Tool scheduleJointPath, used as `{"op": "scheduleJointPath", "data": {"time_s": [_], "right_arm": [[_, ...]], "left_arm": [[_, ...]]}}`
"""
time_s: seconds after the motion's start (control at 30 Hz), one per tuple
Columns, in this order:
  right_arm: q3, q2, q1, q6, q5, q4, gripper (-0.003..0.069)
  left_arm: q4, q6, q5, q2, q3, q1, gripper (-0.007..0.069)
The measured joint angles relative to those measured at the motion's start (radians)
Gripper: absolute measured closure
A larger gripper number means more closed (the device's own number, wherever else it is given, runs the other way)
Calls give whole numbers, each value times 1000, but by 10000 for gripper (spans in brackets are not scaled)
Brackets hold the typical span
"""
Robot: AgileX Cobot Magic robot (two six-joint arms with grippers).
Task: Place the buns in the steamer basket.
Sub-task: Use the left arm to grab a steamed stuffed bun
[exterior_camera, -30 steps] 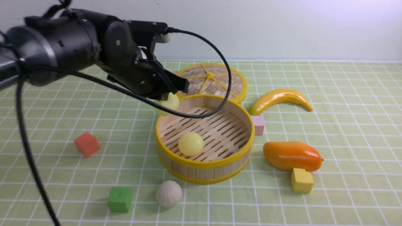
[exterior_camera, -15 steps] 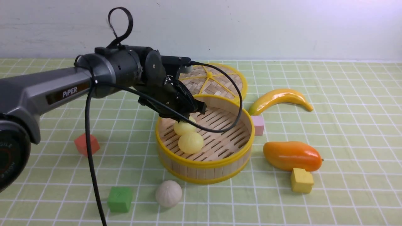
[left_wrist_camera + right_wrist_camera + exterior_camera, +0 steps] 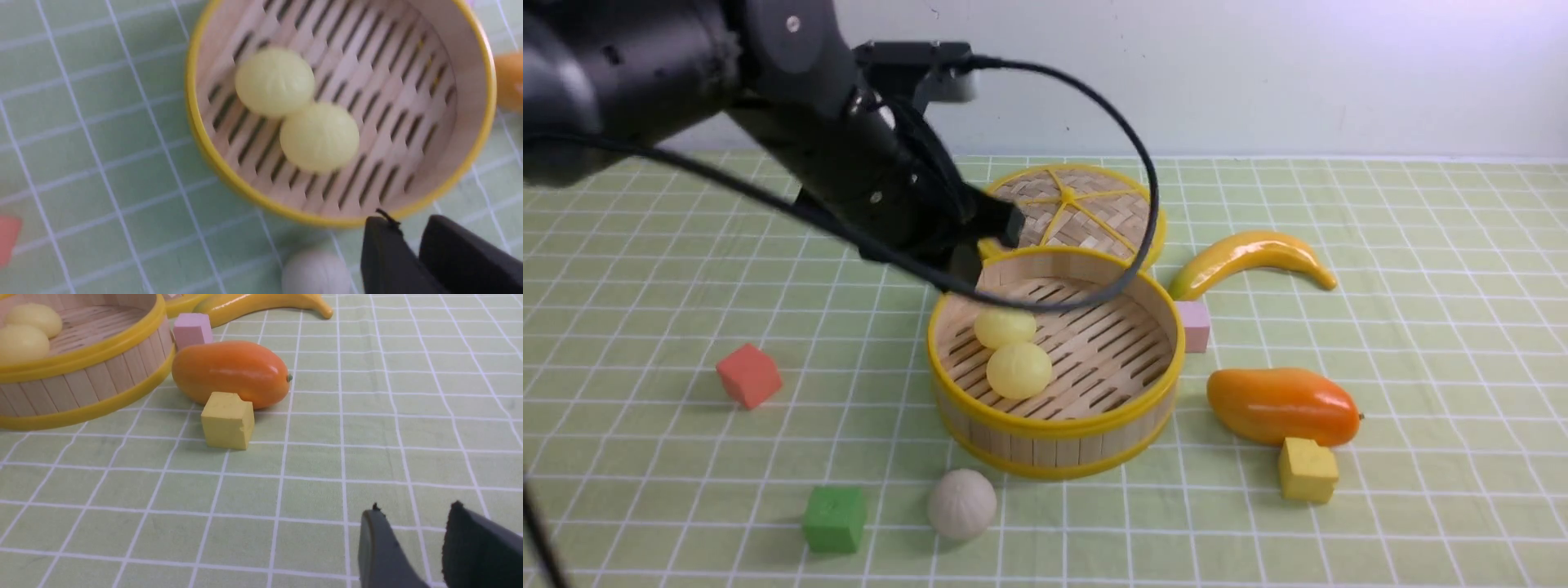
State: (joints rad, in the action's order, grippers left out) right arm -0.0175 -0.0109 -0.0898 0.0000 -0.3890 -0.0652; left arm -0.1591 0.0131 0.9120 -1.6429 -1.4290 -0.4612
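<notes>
Closest to the robot, the right gripper (image 3: 414, 508) hangs low over the cloth (image 3: 1421, 523), its fingers a clear gap apart and holding nothing.

There are three buns. The white bun (image 3: 961, 504) lies on the cloth just in front of the basket (image 3: 1054, 451), with the green cube (image 3: 833, 518) to its left. The yellow cube (image 3: 1307, 469) sits against the front of the one mango (image 3: 1282, 406). The red cube (image 3: 749, 375) stands well apart on the left.

The other two buns are in the basket and touching: the near yellow bun (image 3: 1018, 370) and the far yellow bun (image 3: 1005, 327). The pink cube (image 3: 1195, 325), the fourth cube, is at the basket's right wall. Beyond it lie one banana (image 3: 1250, 253) and one lid (image 3: 1086, 204).

The left gripper (image 3: 990, 249) hangs above the basket's far left rim, its fingers only a narrow slit apart and empty.

A second ago that gripper held a yellow bun over the same rim and only one bun lay in the basket. Half a second ago it was down inside, setting that bun beside the other. Now it has lifted clear. Nothing else has moved.
</notes>
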Motion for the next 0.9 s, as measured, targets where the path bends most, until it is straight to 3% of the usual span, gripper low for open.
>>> {"op": "scheduleJointPath", "data": {"time_s": [0.03,0.07,0.23,0.33,0.47,0.6,0.9], "right_arm": [[0,0,0,0,0,0,420],[0,0,0,0,0,0,420],[0,0,0,0,0,0,420],[0,0,0,0,0,0,420],[0,0,0,0,0,0,420],[0,0,0,0,0,0,420],[0,0,0,0,0,0,420]], "left_arm": [[-1,0,1,7,15,-4,574],[-2,-8,7,55,127,-35,638],[-7,-13,-41,55,303,-91,637],[-5,-13,-102,15,325,-94,603],[2,-13,-215,-40,325,-70,456],[6,-13,-266,-62,325,-63,365],[7,-51,-339,-115,325,-63,354]]}}
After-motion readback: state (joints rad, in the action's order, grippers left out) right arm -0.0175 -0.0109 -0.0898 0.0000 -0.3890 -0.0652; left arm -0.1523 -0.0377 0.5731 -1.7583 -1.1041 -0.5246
